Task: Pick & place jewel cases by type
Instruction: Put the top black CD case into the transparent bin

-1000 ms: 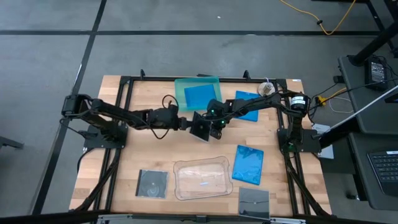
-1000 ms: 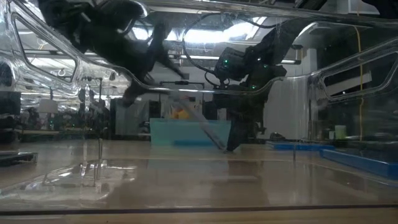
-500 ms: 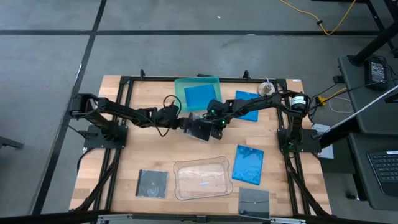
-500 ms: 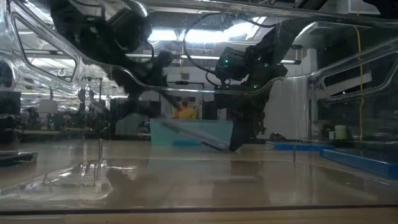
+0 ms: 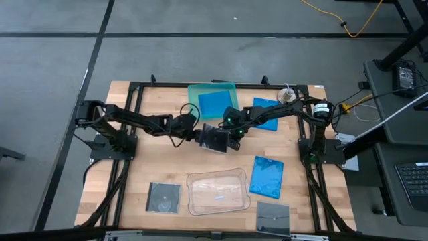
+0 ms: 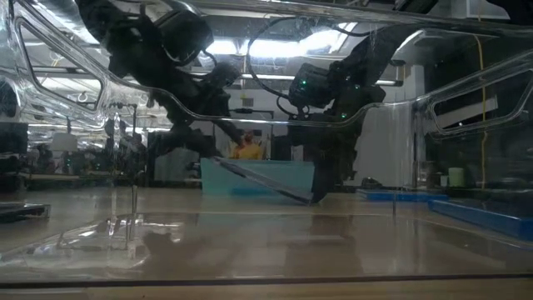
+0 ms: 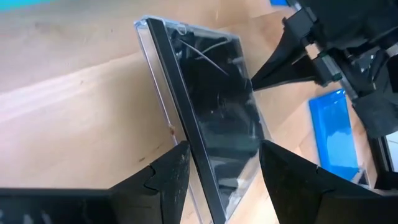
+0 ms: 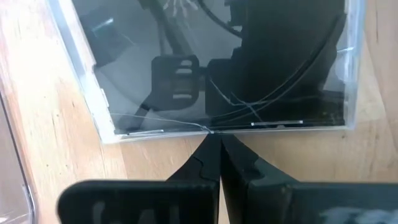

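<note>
At centre frame in the high view, the dark square jewel case (image 5: 215,138) sits tilted between both arms. Left gripper (image 7: 217,180) straddles its raised edge with fingers spread, not yet clamped. Right gripper (image 8: 216,163), fingers pressed together, props the opposite, lower edge by the table (image 5: 154,161). Its face slopes down toward the right gripper.

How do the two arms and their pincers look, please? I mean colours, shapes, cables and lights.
Both arms are black, slim and jointed, with black cables looping along them. The left pincer has two matte black wedge-shaped fingers with stepped inner edges. The right pincer has similar black tapered fingers. A small green light glows on the right arm's wrist.
</note>
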Action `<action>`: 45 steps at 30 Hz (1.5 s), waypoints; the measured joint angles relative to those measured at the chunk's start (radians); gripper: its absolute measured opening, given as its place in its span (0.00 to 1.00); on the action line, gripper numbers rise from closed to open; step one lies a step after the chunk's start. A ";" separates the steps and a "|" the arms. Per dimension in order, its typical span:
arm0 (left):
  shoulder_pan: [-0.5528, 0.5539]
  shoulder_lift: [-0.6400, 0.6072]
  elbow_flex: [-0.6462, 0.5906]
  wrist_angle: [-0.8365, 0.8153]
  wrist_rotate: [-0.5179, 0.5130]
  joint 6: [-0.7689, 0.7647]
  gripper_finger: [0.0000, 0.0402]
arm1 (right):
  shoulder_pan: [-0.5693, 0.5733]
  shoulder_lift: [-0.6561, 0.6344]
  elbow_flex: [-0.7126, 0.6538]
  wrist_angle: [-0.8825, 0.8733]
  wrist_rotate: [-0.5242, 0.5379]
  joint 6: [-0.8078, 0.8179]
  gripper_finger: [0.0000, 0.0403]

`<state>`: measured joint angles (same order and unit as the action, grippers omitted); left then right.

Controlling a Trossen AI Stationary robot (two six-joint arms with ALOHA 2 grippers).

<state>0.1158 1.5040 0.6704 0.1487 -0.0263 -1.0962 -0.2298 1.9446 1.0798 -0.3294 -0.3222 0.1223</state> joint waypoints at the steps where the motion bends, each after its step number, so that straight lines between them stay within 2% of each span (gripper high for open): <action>1: 0.000 0.000 0.000 0.003 -0.003 0.000 0.45 | 0.000 0.000 0.000 0.000 0.000 0.000 0.01; 7: 0.000 -0.013 0.000 0.024 -0.014 0.000 0.45 | 0.000 0.000 0.000 -0.004 0.002 -0.001 0.01; 9: 0.001 -0.027 0.006 0.113 -0.030 0.018 0.45 | 0.000 -0.001 -0.005 0.000 0.003 -0.002 0.01; 11: -0.002 -0.034 0.035 0.179 0.009 0.042 0.45 | 0.000 -0.001 -0.009 0.024 0.006 -0.004 0.01; 15: -0.002 -0.023 0.060 0.081 0.006 0.117 0.45 | 0.001 0.000 -0.017 0.046 0.008 -0.005 0.01; 19: 0.013 -0.014 0.064 0.037 0.008 0.092 0.45 | 0.001 0.001 -0.018 0.048 -0.001 0.000 0.01; 28: 0.019 -0.005 0.063 0.049 -0.001 0.089 0.45 | 0.004 0.002 -0.018 0.042 -0.004 0.001 0.01; 34: 0.038 -0.005 0.062 -0.058 0.001 0.089 0.45 | 0.004 0.002 -0.019 0.036 -0.008 0.000 0.01; 39: 0.039 -0.005 0.062 -0.096 0.048 0.089 0.45 | 0.004 0.002 -0.019 0.036 -0.014 0.000 0.01; 45: 0.035 -0.005 0.061 -0.096 0.065 0.080 0.38 | 0.004 0.002 -0.019 0.036 -0.016 0.000 0.01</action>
<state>0.1505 1.4990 0.7319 0.0531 0.0382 -1.0157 -0.2256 1.9469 1.0603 -0.2938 -0.3378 0.1219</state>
